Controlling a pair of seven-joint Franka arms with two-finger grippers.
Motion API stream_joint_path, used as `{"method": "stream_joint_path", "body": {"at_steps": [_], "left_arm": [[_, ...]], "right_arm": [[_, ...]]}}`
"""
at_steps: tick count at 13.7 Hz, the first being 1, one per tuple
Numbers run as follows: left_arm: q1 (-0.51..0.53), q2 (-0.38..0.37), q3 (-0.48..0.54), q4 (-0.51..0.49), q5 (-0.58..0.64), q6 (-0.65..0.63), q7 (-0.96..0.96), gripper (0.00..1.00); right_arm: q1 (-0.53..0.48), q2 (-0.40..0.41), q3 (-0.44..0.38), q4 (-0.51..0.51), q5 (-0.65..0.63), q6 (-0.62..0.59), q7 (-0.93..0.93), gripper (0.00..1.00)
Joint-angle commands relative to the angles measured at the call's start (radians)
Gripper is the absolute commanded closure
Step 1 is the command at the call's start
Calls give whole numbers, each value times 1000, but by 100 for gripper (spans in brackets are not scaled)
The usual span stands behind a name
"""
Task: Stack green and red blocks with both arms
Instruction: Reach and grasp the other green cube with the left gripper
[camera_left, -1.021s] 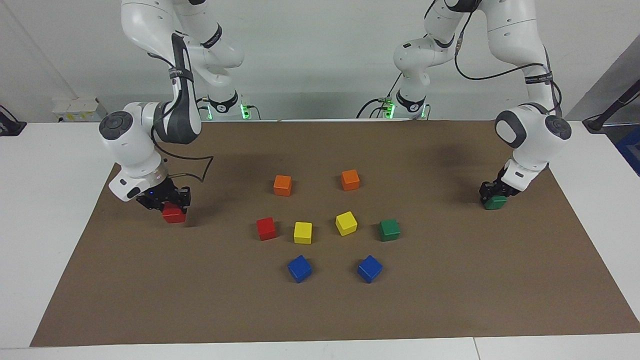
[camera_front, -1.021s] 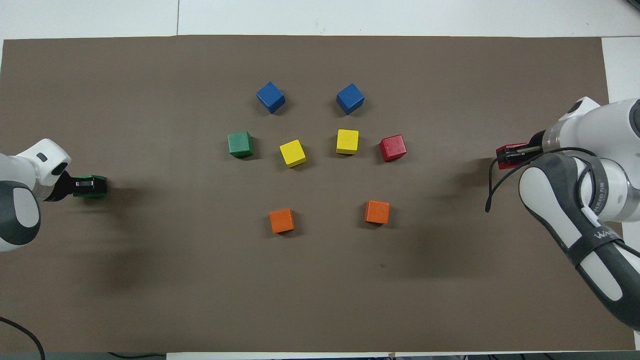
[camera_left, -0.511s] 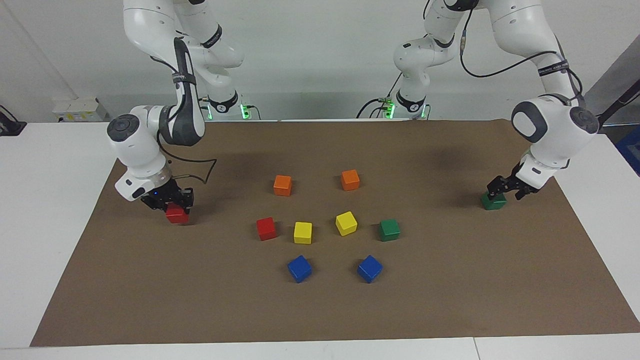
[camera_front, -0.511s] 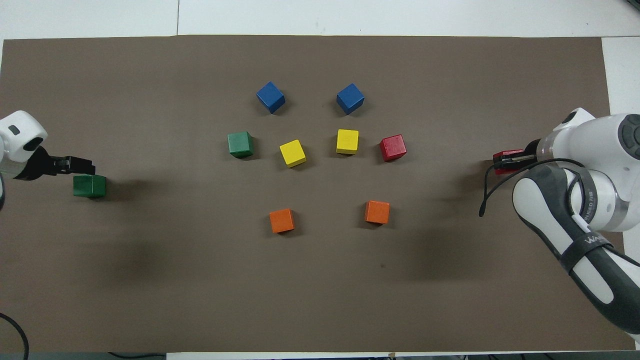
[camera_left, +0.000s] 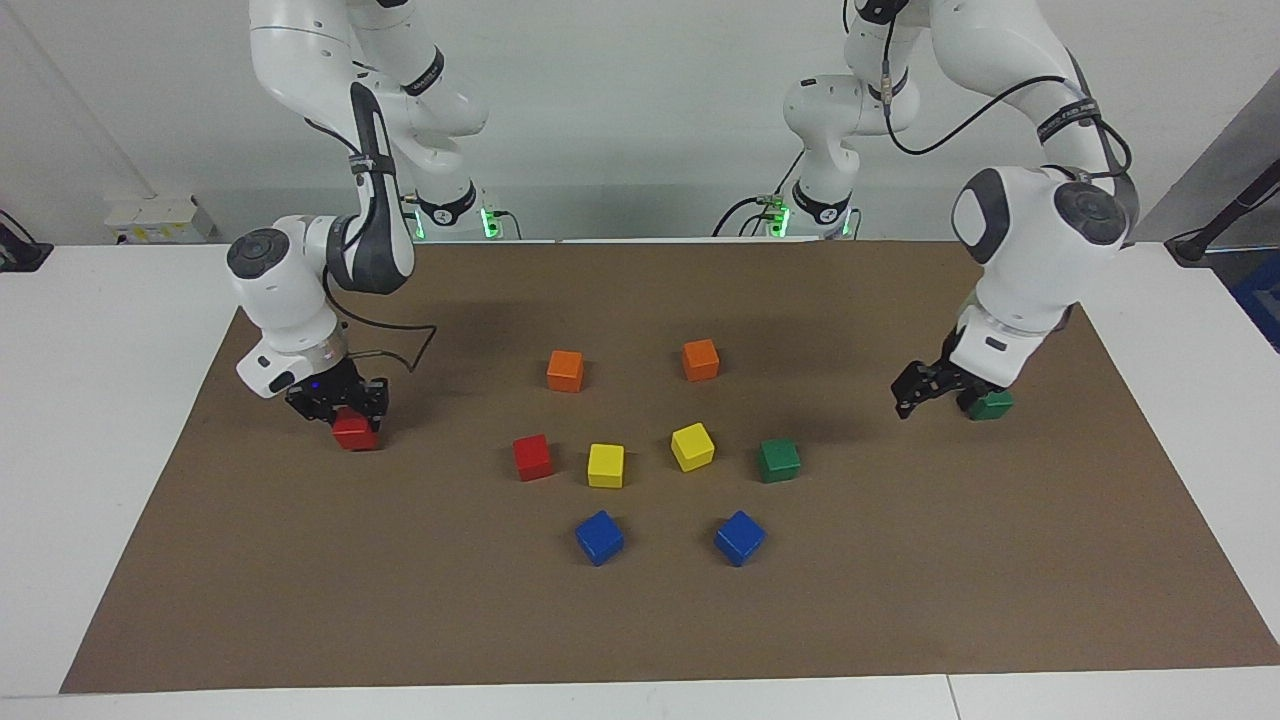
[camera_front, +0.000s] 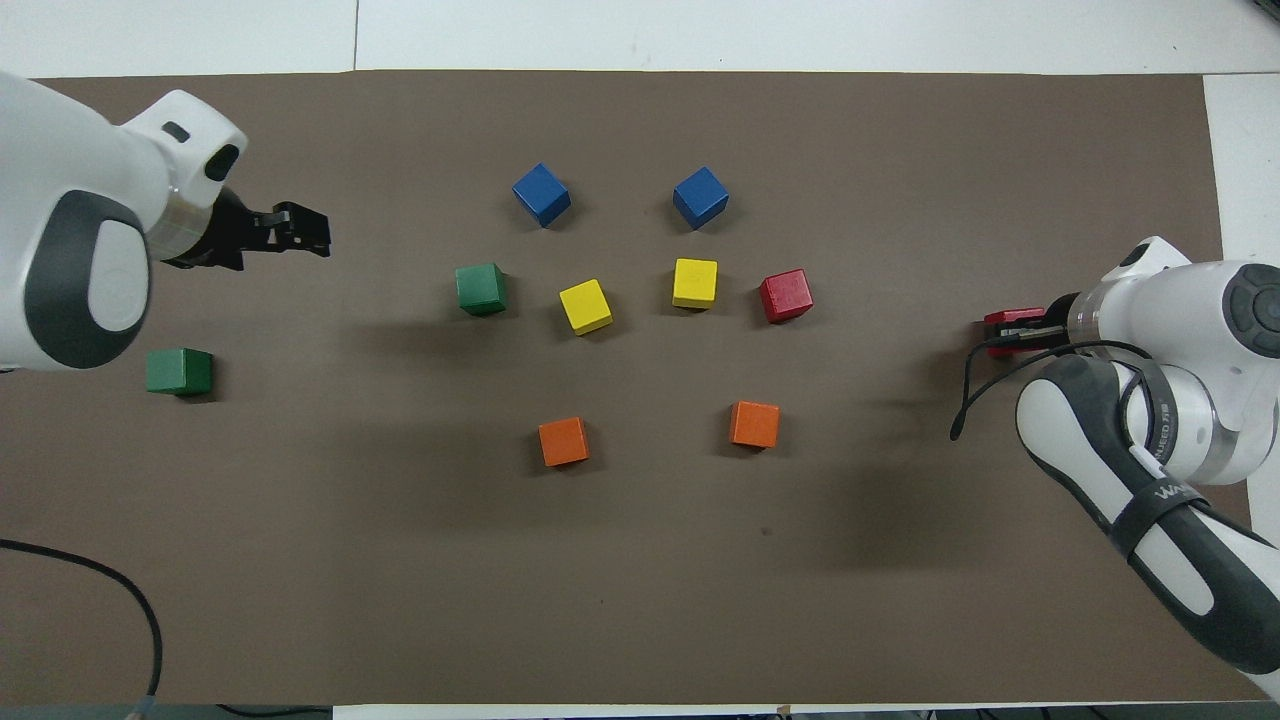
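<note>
Two arms over a brown mat

Our right gripper (camera_left: 340, 408) clamped a glossy red cube (camera_left: 353, 430); our left gripper (camera_left: 925, 392) hung open and empty beside a dark green cube (camera_front: 179, 371). Some writing was legible on the right arm's strap.

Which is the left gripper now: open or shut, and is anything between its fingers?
Open and empty. The left gripper hangs over the mat, fingers spread; the green block sits apart on the mat.

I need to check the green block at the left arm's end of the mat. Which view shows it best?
The overhead view: that green block lies fully uncovered on the mat. In the facing view the left gripper and its wrist hide part of it.
</note>
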Motion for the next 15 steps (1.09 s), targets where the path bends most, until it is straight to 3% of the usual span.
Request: {"method": "stream_joint_path", "body": {"at_steps": [1, 5, 15], "left_arm": [[-77, 78, 18, 61, -33, 13, -2, 0], [-177, 181, 20, 58, -25, 145, -80, 0], [-231, 253, 21, 43, 19, 231, -105, 0]], "right_arm": [[-16, -14, 10, -21, 6, 24, 2, 100], [-16, -15, 10, -28, 6, 21, 4, 100], [-16, -18, 10, -44, 6, 14, 4, 100]]}}
